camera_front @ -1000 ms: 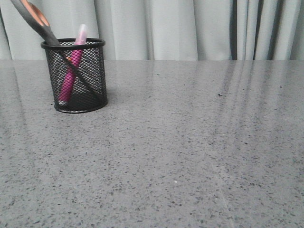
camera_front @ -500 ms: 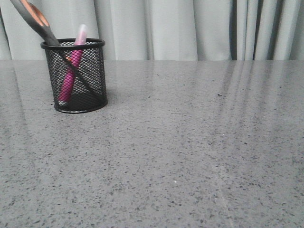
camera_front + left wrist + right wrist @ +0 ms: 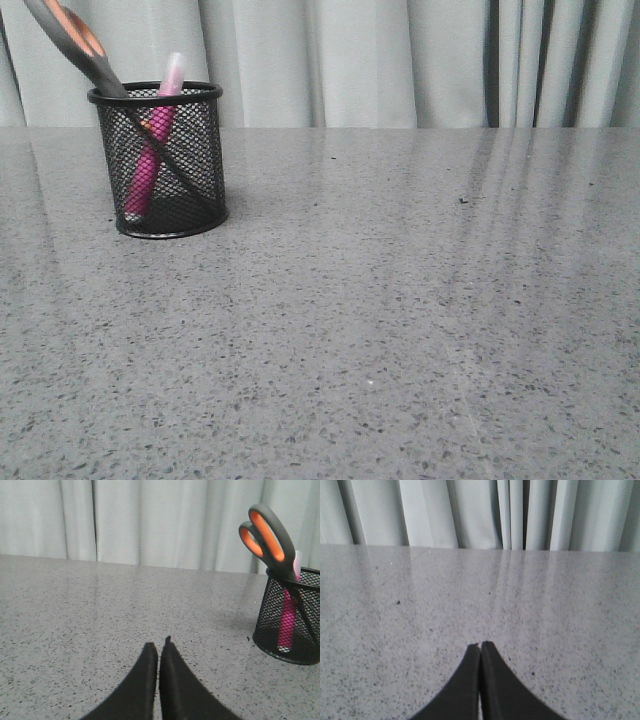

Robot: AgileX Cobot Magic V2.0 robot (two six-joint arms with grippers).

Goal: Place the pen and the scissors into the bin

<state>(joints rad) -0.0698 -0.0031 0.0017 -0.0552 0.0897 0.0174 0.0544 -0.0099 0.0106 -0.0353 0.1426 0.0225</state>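
Pale curtains back a speckled grey table (image 3: 400, 330) where the bin (image 3: 160, 165) holds the pen (image 3: 150, 160) and scissors (image 3: 75, 42). Left gripper (image 3: 159, 647) and right gripper (image 3: 480, 647) sit clenched, empty; best kept clear of the bin.

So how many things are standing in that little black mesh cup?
2. A slim magenta-pink pen with a pale cap leans inside the black wire-mesh cup, and dark grey scissors with orange-lined loops stand blades-down, handles sticking out above the rim. Anything smaller at the bottom could be hidden.
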